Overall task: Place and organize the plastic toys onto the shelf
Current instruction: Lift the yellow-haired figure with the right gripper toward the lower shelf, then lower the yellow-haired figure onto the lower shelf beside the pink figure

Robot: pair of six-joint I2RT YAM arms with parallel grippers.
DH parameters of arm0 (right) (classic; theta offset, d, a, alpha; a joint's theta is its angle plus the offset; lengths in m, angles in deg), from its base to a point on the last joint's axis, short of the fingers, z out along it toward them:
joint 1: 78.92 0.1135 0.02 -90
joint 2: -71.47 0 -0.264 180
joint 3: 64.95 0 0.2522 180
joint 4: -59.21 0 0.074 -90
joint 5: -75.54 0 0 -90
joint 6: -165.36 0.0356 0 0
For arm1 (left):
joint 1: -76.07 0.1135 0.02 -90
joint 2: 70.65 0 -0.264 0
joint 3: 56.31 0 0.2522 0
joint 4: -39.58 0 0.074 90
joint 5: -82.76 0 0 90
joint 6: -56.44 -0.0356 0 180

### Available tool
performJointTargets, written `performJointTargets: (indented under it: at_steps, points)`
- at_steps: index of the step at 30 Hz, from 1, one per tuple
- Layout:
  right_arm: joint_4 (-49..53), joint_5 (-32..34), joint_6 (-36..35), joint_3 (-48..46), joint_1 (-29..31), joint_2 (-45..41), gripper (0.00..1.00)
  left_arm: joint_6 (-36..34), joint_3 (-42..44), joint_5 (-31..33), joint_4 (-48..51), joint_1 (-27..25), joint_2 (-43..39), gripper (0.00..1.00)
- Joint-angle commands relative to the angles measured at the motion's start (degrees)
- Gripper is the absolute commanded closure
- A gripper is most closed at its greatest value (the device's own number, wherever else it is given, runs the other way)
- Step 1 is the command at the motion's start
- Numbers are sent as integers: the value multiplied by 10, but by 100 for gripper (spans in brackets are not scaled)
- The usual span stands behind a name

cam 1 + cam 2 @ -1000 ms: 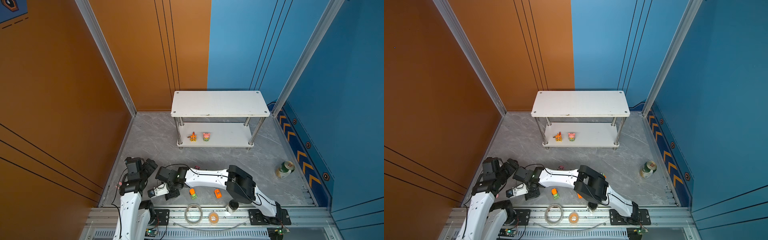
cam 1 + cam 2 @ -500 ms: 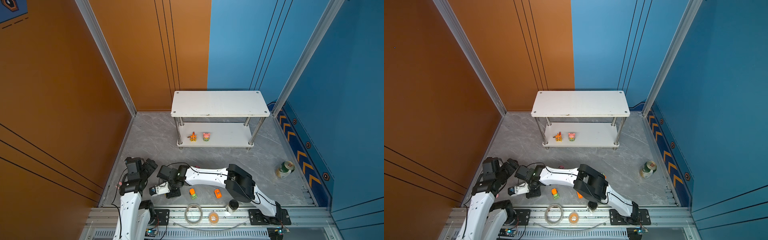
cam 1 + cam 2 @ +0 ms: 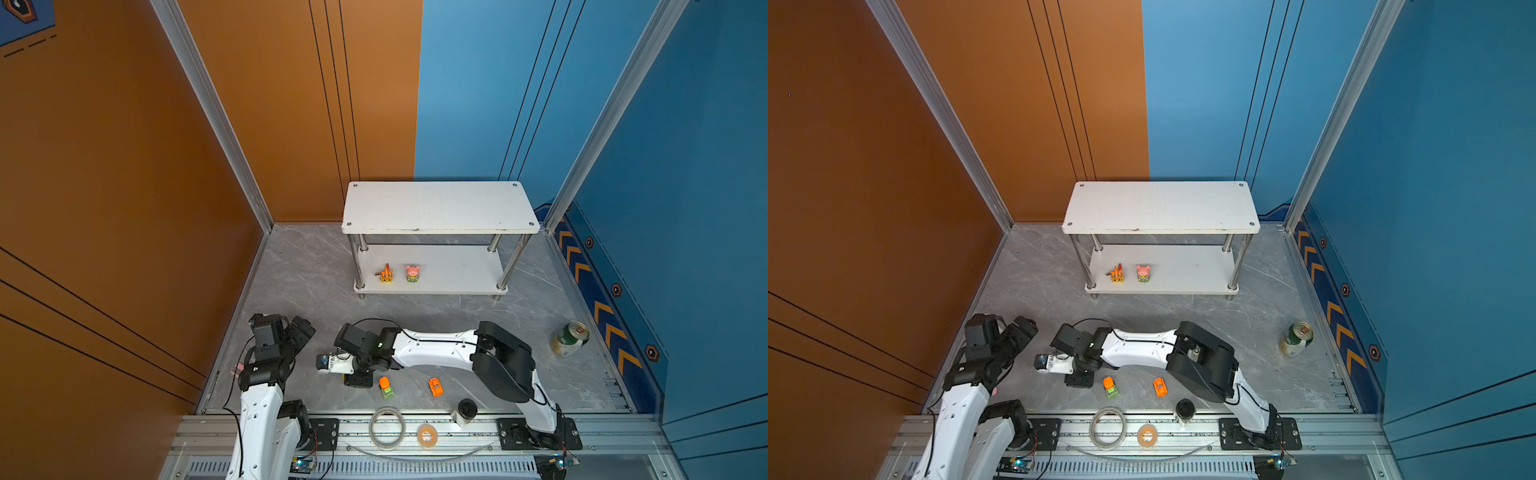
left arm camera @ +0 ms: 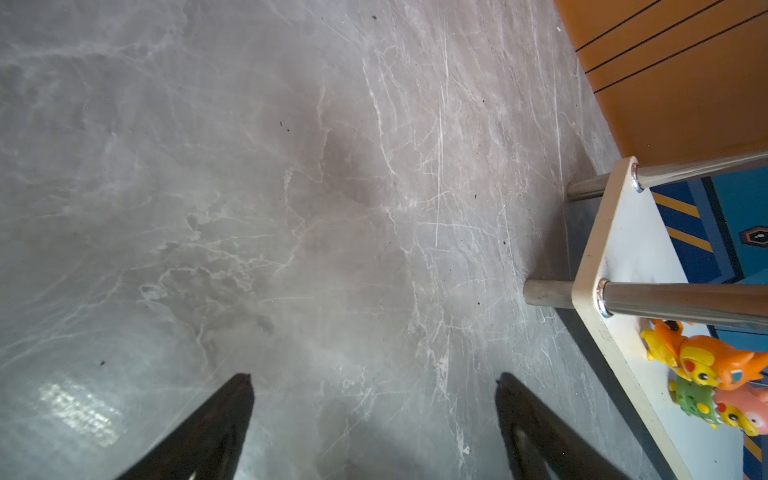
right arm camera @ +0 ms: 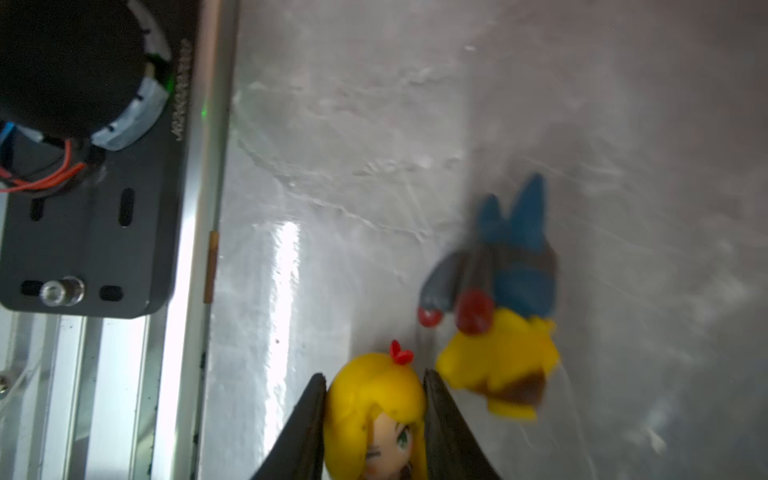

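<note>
My right gripper (image 5: pixel 374 376) is shut on the head of a yellow-haired figurine (image 5: pixel 374 403) with a red bow. A blue-grey figurine (image 5: pixel 523 266) lies on the floor just beside it. In both top views that gripper (image 3: pixel 356 380) reaches across to the near left. Two small cars, orange-and-lime (image 3: pixel 386 387) and orange (image 3: pixel 435 387), lie to its right. The white two-tier shelf (image 3: pixel 440 208) stands at the back, with an orange figurine (image 3: pixel 386 274) and a pink figurine (image 3: pixel 412 274) on its lower board. My left gripper (image 4: pixel 374 376) is open over bare floor.
A green can (image 3: pixel 569 340) lies at the right by the blue wall. Two tape rolls (image 3: pixel 387 428) (image 3: pixel 427 435) and a black-topped cup (image 3: pixel 465 411) sit at the front rail. The orange wall is close on the left arm's side.
The right gripper's jaws have closed in on the yellow-haired figurine, and that arm has shifted slightly right. The left arm has not moved.
</note>
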Motion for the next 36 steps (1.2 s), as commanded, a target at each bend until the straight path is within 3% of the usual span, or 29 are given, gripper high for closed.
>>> performJointTargets:
  at_steps: [1,5,9,16,28,36]
  points:
    - [-164,101,83,-69,-24,-91,100,0,6,-12,-17,5,1,7]
    - [-273,221,143,-154,-62,-164,100,0,8,-16,-22,5,3,7]
    - [-334,282,202,-207,-122,-201,100,0,10,-18,-25,6,0,7]
    - [-442,408,211,-283,-188,-229,100,-6,13,-14,-26,6,0,7]
    - [-512,404,268,-338,-313,-229,100,-7,13,-14,-34,8,9,7]
    - [-599,368,252,-343,-332,-162,100,-7,15,-12,-36,7,13,7]
